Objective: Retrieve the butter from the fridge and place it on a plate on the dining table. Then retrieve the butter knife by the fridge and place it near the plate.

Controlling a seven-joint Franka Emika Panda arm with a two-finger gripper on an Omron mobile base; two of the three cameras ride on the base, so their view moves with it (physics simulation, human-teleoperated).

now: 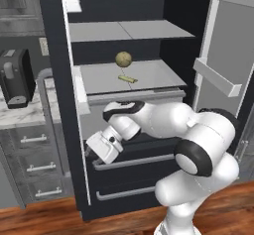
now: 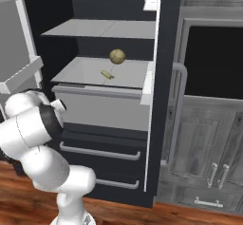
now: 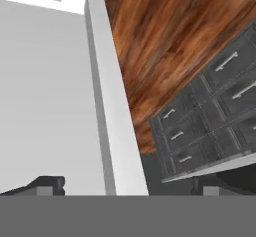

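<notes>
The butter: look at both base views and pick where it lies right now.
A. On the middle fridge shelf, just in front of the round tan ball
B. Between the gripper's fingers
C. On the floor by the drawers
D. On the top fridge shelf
A: the butter lies flat on the middle shelf of the open fridge, just in front of the tan ball.

In front of me the fridge [image 1: 54, 105] stands open, and its lower grey shelf [image 1: 158, 75] carries two things. The butter [image 1: 127, 79] lies flat near the shelf's middle, with a round tan ball [image 1: 123, 58] just behind it; the upper shelf [image 1: 149, 29] is bare.
</notes>
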